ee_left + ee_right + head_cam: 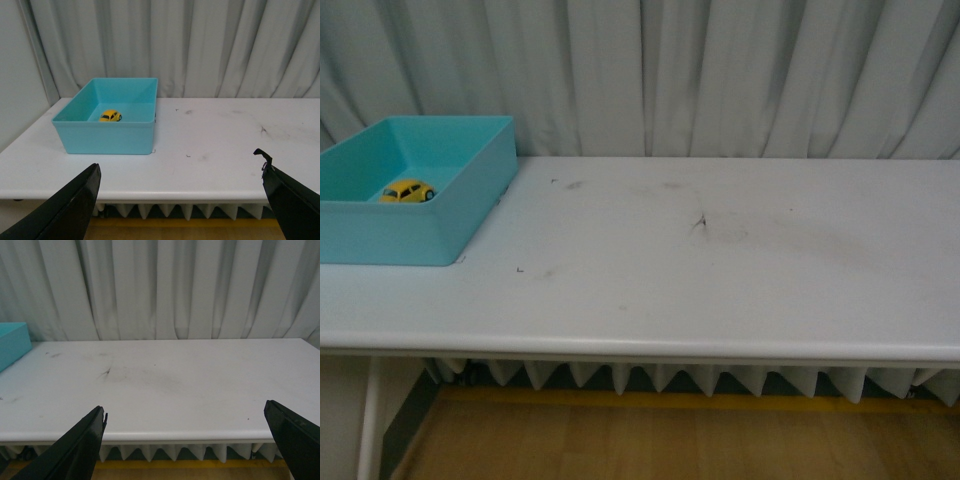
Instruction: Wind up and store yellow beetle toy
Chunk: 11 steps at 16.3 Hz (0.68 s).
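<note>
the yellow beetle toy (408, 191) sits inside the teal bin (470, 215) at the left end of the white surface (720, 270), close to the bin's near wall. it looks light, hard and glossy, so likely slippery; i'd pinch it across the flat sides, above the wheels, not over the rounded roof. the left end effector (180, 192) hangs wide open, well short of the bin, holding nothing. the right end effector (187, 440) is spread open and empty too. no brand or writing is readable anywhere.
</note>
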Each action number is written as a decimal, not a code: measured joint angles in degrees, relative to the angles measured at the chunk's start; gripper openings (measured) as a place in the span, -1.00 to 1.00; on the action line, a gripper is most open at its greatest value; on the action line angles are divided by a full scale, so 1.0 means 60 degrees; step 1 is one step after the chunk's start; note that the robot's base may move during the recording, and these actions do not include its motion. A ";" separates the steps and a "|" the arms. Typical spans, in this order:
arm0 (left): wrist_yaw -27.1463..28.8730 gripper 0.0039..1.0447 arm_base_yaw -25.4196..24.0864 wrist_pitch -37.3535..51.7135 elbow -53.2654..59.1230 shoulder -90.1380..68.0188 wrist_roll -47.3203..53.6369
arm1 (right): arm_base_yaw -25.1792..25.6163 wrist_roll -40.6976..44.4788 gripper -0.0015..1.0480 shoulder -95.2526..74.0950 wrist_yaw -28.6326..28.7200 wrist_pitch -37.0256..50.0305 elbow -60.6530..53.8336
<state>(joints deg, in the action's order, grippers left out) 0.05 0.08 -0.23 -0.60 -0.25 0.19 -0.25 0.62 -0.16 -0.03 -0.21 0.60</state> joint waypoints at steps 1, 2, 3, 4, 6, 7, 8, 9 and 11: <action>-0.0007 0.88 0.0000 0.0036 0.0000 0.0004 0.0000 | 0.0000 0.0000 0.87 0.0004 0.0000 0.0018 0.0000; -0.0007 0.88 0.0000 0.0015 0.0000 0.0004 0.0000 | 0.0000 0.0000 0.87 0.0004 -0.0004 -0.0004 0.0000; -0.0007 0.88 0.0000 0.0004 0.0000 0.0004 0.0000 | 0.0000 0.0000 0.87 0.0004 0.0000 -0.0018 0.0000; 0.0000 0.88 0.0000 0.0011 0.0000 0.0004 0.0000 | 0.0000 0.0000 0.87 0.0004 0.0004 -0.0004 0.0000; -0.0004 0.88 0.0000 0.0007 0.0000 0.0004 0.0000 | 0.0000 0.0000 0.87 0.0000 0.0000 -0.0007 0.0000; -0.0004 0.88 0.0000 0.0004 0.0000 0.0004 0.0000 | 0.0000 0.0000 0.87 0.0004 0.0000 -0.0004 0.0000; -0.0004 0.88 0.0000 0.0004 0.0000 0.0004 0.0000 | 0.0000 0.0000 0.87 0.0004 0.0000 -0.0007 0.0000; -0.0004 0.88 0.0000 0.0004 0.0000 0.0004 0.0000 | 0.0000 0.0000 0.87 0.0000 0.0000 -0.0004 0.0000; -0.0004 0.88 0.0000 0.0004 0.0000 0.0004 0.0000 | 0.0000 0.0000 0.87 0.0000 0.0000 -0.0007 0.0000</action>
<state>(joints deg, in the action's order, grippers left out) 0.03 0.08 -0.21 -0.60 -0.23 0.19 -0.25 0.62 -0.16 -0.03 -0.25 0.60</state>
